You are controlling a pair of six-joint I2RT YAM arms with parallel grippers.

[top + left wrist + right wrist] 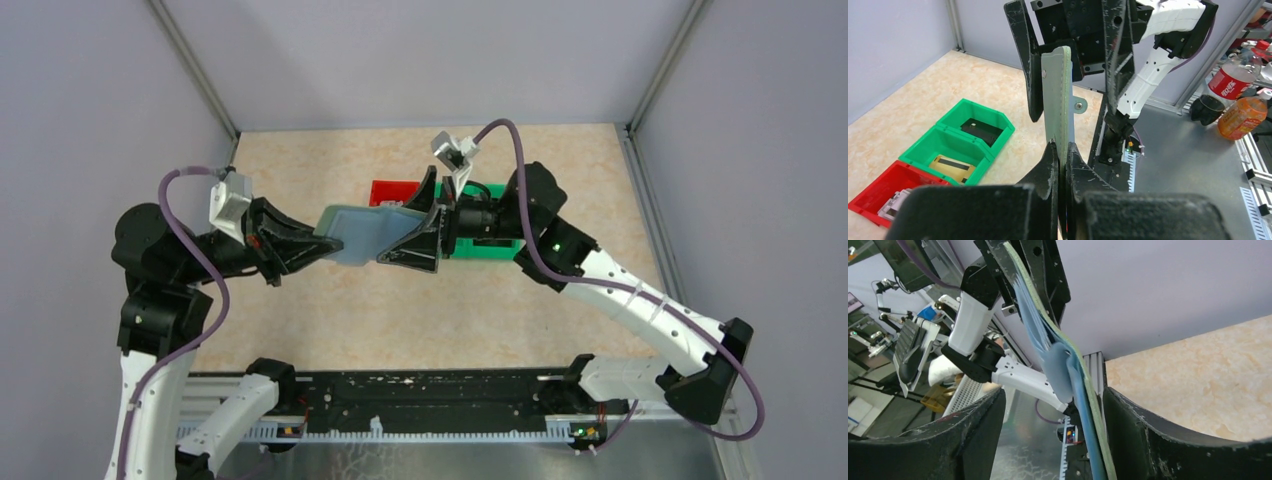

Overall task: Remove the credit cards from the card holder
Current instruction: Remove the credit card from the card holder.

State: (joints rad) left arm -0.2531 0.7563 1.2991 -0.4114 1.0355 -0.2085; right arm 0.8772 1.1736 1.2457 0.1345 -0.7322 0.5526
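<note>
The card holder (358, 235), a flat pale grey-green wallet, hangs in the air between both arms. My left gripper (318, 243) is shut on its left end; in the left wrist view the holder (1062, 90) stands edge-on, pinched at the left gripper (1064, 150). My right gripper (405, 228) stands open around the holder's right end. In the right wrist view the holder (1082, 390) runs between the jaws of the right gripper (1054, 395), close to the right finger (1143, 430). Credit cards lie in bins: a dark one (980, 129) and a tan striped one (950, 167).
Two green bins (998, 122) (923, 150) and a red bin (873, 192) sit in a row on the beige table; from above, the red bin (393, 190) and green bin (490, 248) lie under the right arm. Bottles (1230, 75) stand off the table.
</note>
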